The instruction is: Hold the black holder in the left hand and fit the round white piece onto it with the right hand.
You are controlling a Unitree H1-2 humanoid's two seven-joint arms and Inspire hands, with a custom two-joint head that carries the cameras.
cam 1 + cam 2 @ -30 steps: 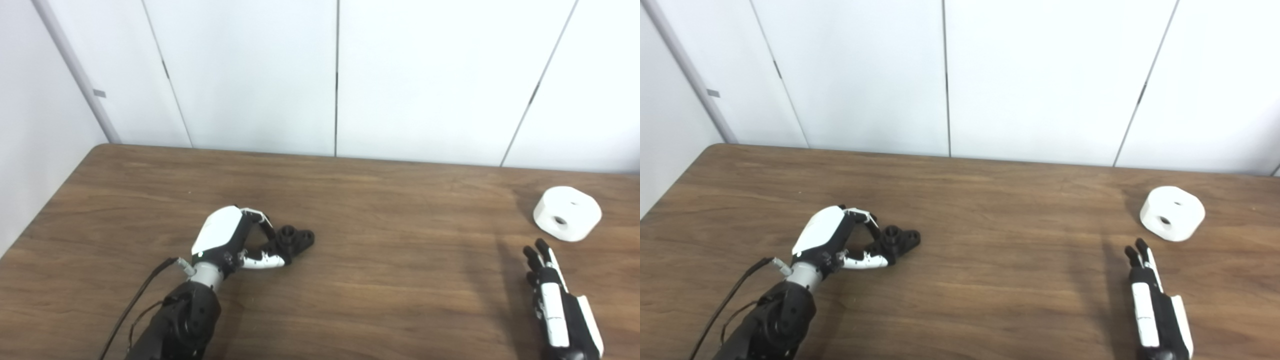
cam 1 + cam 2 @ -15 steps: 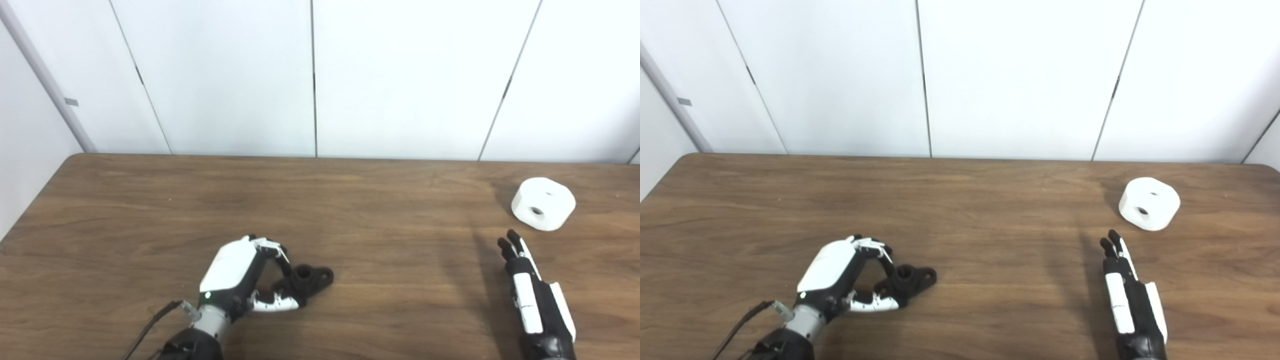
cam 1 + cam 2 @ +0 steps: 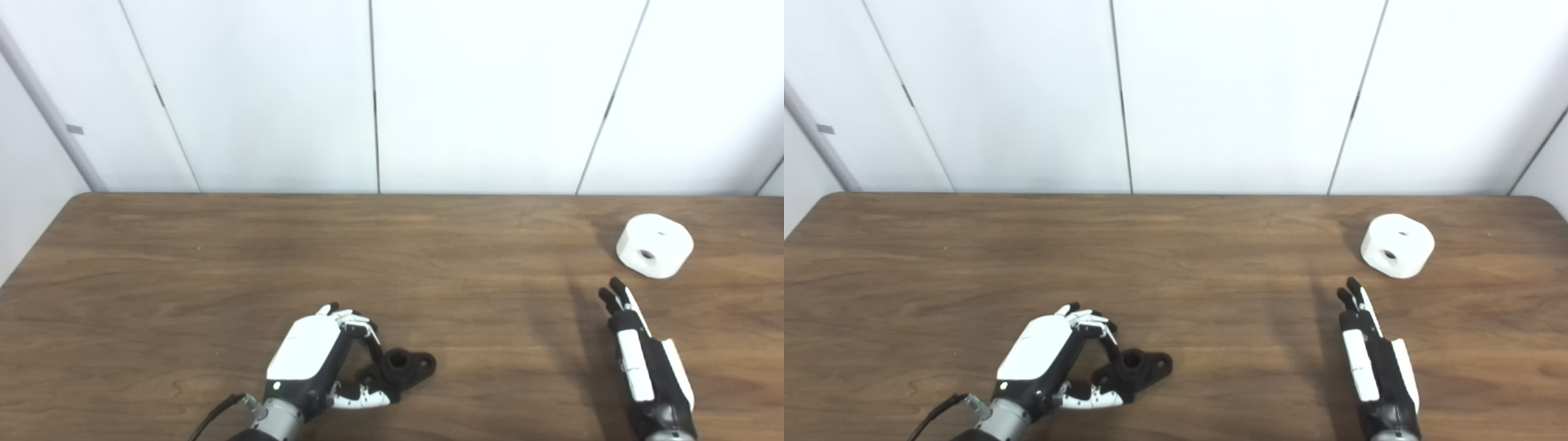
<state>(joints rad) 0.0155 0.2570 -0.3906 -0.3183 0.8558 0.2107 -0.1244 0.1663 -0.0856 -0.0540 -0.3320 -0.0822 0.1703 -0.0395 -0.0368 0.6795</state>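
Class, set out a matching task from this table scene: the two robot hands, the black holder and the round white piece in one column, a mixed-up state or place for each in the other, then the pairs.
Things:
1. left hand
2. right hand
3. black holder
4. round white piece

States:
A. alone near the far right of the table
B. open, fingers straight, holding nothing
C. curled around the holder's near end
D. lying on the wood, pinched at one end

Pairs: 1-C, 2-B, 3-D, 4-A

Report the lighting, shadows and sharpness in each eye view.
Left eye view: even, soft light; a faint vertical shadow on the table beside the right robot hand; the round white piece is slightly soft. Right eye view: the same, no glare; the black holder at the left robot hand lacks detail.
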